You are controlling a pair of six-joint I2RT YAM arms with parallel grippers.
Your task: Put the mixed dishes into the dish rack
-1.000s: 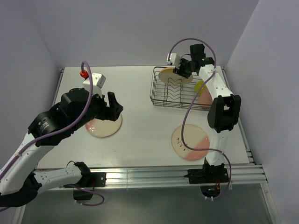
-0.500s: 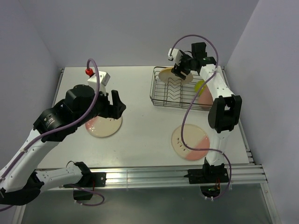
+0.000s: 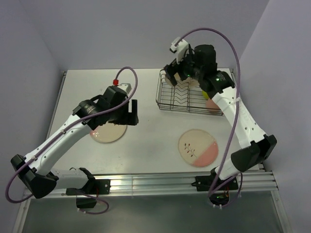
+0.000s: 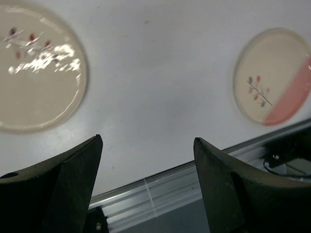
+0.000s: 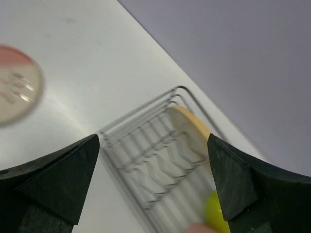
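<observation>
**Dish rack point(image 3: 175, 106) partly loaded, both arms unladen.** One cream standing plate point(image 5: 188, 127) is set on edge among the wavy dividers at the rack's far end. The lime-green bowl point(image 3: 206, 91) and the pink cup point(image 3: 212, 104) sit at the rack's right end, though it cannot be told whether they rest fully inside the wire. Two plates lie flat on the table point(image 3: 146, 87) outside the rack. The pink-segment plate point(image 3: 198, 148) lies in front of the rack's near side, and the second plate point(image 3: 109, 133) lies well apart from the rack, off its left end. The right gripper point(image 3: 176, 74) hovers above the rack's far left corner, fingers spread and holding nothing. The left gripper point(image 3: 130, 112), likewise spread and empty, hangs between the rack's left end and the second plate. Several hazards can be judged from this layout. A plate lying flat offers only a thin rim, so fingers closing on it may slide off, or may push the plate across the smooth table away from the rack. A plate pinched at one edge may swing or slip on its way to the rack. On insertion its lower rim may catch a divider wire, drag the light rack, or tip the standing plate. The two arms may also meet if both converge on the rack.
</observation>
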